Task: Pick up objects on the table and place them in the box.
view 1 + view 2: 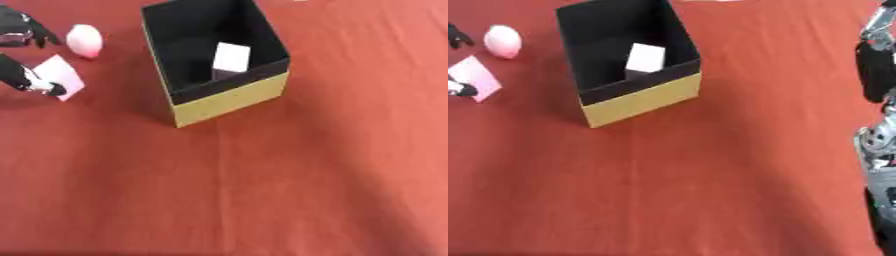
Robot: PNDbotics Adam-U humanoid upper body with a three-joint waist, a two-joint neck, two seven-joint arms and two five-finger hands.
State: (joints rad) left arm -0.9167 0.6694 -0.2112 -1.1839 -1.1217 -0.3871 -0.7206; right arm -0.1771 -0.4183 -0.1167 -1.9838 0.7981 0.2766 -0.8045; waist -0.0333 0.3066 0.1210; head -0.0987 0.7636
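Left eye view: the robot's left hand (22, 55) reaches in from the left edge over a red-brown table (262, 190), its black fingers (42, 36) spread around a pale pink square block on the cloth. One fingertip rests at the block's lower left edge, while others hang above it near a pink rounded object (85, 40) just beyond the block. Whether the fingers actually pinch the block cannot be told. Right of these, near the middle top, stands an open box (229, 100) with black inner walls and a gold-yellow outer face. A white block (232, 57) sits inside it on the floor, toward the near right wall.

Right eye view: the same box, pink block and pink rounded object appear shifted toward the left, with only the tips of the left hand at the left edge. Along the right edge, well apart from the box, the robot's right arm (877, 125) shows as black shells and silver joints running from top to bottom. Its hand cannot be made out here, so nothing can be said of its fingers.
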